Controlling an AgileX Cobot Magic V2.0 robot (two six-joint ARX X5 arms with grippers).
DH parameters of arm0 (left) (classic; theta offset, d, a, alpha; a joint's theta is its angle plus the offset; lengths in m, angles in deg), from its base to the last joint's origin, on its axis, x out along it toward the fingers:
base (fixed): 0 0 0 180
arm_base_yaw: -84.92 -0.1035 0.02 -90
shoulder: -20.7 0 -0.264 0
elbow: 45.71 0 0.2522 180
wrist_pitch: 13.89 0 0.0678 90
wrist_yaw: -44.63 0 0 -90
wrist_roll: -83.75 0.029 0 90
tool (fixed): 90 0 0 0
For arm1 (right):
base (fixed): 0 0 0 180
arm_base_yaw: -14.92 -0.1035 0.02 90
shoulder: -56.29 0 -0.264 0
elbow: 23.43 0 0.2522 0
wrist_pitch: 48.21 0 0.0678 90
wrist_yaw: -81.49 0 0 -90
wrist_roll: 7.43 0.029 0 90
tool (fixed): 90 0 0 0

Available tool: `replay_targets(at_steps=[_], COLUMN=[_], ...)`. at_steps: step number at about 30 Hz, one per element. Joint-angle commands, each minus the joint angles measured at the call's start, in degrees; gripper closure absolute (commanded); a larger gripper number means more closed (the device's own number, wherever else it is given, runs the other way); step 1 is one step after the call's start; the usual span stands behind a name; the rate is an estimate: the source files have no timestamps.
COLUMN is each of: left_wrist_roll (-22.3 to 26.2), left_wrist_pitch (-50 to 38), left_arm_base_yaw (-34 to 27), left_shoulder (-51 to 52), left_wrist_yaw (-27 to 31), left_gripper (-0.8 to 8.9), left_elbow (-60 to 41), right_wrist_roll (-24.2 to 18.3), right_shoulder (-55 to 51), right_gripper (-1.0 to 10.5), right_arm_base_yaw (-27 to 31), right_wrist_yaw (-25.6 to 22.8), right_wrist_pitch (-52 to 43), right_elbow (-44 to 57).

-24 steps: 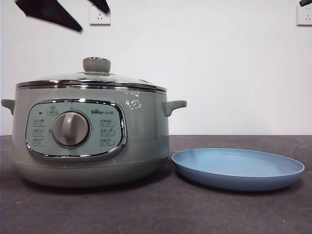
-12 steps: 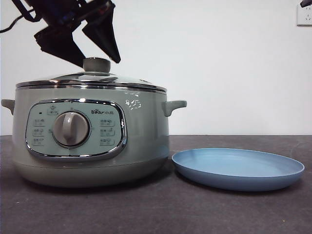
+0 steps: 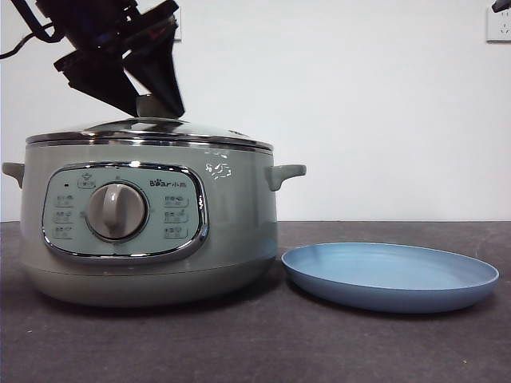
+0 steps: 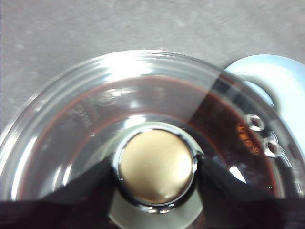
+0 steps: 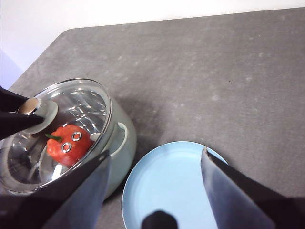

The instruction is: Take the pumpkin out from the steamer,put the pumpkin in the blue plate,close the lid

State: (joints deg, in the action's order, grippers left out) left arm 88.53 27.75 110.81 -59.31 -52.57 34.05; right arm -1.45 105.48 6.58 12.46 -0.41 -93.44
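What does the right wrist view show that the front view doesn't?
Only the right wrist view: the small orange-red toy pumpkin with its green stem, visible through the glass inside the pot, and the right claw, open, hovering over the plate.

Only the front view: the pot's chrome-framed control panel with its round dial, and both side handles.

Both: the pale sage-green steamer, the glass dome lid seated on it, the left claw at the lid's knob, and the empty round light-blue plate beside the pot.
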Motion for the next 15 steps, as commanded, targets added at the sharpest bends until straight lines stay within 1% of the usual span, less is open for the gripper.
replay_targets(at_steps=[1, 5, 10, 15], left_wrist_roll=[1.6, 1.6, 1.5, 1.5], left_wrist_pitch=[-0.2, -1.2, -4.3, -7.3], left_arm_base_yaw=[0.1, 0.1, 0.1, 0.0], left_shoulder=[-0.1, -0.1, 0.5, 4.2], left_wrist_yaw=[-0.3, -0.3, -0.3, 0.9], left_gripper=[8.22, 8.22, 8.22, 8.22], left_elbow=[0.0, 0.0, 0.1, 0.1], right_wrist_roll=[0.1, 0.1, 0.2, 0.2], right_shoulder=[0.0, 0.1, 0.1, 0.1], right_gripper=[6.3, 6.3, 6.3, 6.3], right_arm_base_yaw=[0.0, 0.0, 0.0, 0.0], right_wrist_yaw=[-0.1, -0.1, -0.1, 0.1], right_wrist_pitch=[-0.1, -0.1, -0.1, -0.6], right_elbow=[-0.1, -0.1, -0.1, -0.1])
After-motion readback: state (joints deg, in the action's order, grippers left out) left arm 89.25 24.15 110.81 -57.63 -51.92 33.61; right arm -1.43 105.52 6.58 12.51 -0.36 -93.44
